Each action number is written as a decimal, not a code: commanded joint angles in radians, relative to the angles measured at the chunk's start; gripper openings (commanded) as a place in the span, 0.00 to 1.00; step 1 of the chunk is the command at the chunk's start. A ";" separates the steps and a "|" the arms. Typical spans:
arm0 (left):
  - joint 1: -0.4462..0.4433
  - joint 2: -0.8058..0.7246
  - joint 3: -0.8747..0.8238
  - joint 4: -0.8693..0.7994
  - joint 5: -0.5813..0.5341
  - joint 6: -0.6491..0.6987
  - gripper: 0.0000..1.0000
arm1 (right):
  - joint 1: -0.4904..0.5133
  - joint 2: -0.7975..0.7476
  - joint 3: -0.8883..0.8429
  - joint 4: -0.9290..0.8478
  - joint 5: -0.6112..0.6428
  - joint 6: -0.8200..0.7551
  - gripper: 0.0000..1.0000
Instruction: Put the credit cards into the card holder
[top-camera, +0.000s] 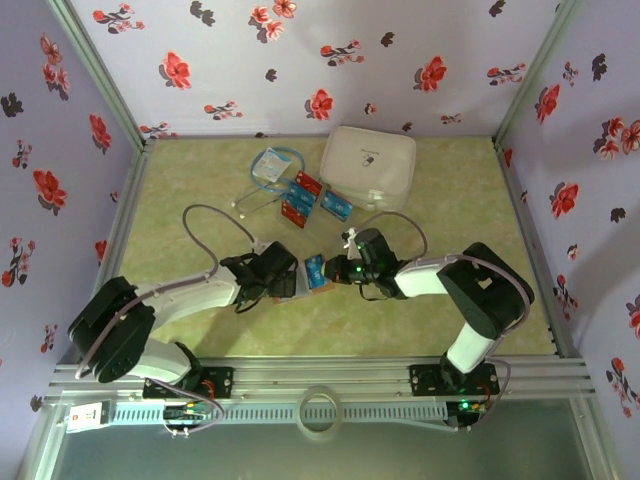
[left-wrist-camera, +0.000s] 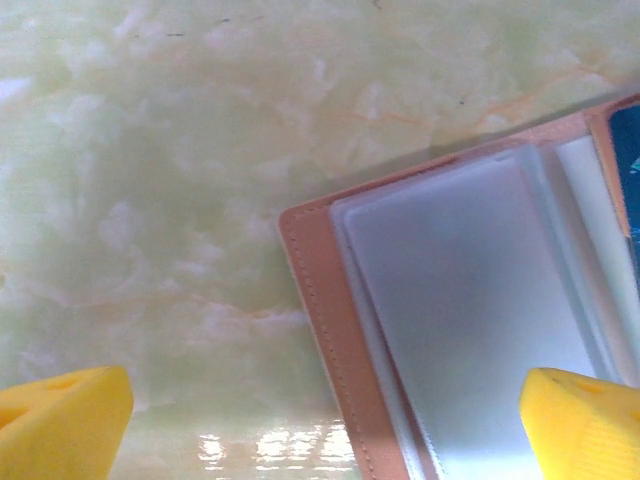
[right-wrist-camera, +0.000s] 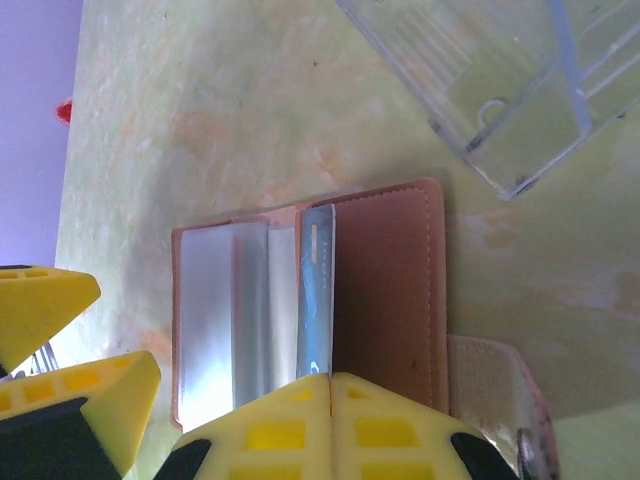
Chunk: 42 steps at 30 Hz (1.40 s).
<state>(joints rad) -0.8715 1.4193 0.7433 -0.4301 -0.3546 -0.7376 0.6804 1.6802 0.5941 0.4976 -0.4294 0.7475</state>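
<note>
Yellow fingers (left-wrist-camera: 62, 425) of my left pincer (left-wrist-camera: 320, 445) sit closest to the lens, spread wide and gripping nothing. One fingertip hangs over the card holder (left-wrist-camera: 325, 330), which lies open on the green table (left-wrist-camera: 150, 150), grey-blue sleeves up, between my two arms. At 3 o'clock from it my right pincer (right-wrist-camera: 330, 400) is closed on the edge of a blue card (right-wrist-camera: 316, 290), which is tilted, broad side up, over the holder's right part. At 12 o'clock from the holder, well apart, the loose credit cards (top-camera: 305, 198), red and blue, lie beside the white case (top-camera: 368, 165)
</note>
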 joint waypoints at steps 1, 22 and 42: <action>-0.016 0.025 0.017 -0.007 0.006 0.011 1.00 | -0.005 -0.003 -0.036 0.029 0.022 0.027 0.00; -0.020 0.012 -0.068 -0.002 -0.029 -0.026 1.00 | 0.036 -0.054 -0.078 0.039 0.052 0.072 0.00; -0.001 -0.027 -0.107 -0.033 -0.049 -0.049 1.00 | 0.028 -0.089 0.023 -0.035 0.031 0.038 0.00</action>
<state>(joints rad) -0.8787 1.4101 0.6579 -0.4232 -0.3679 -0.7696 0.7097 1.6211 0.5800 0.4942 -0.4076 0.8127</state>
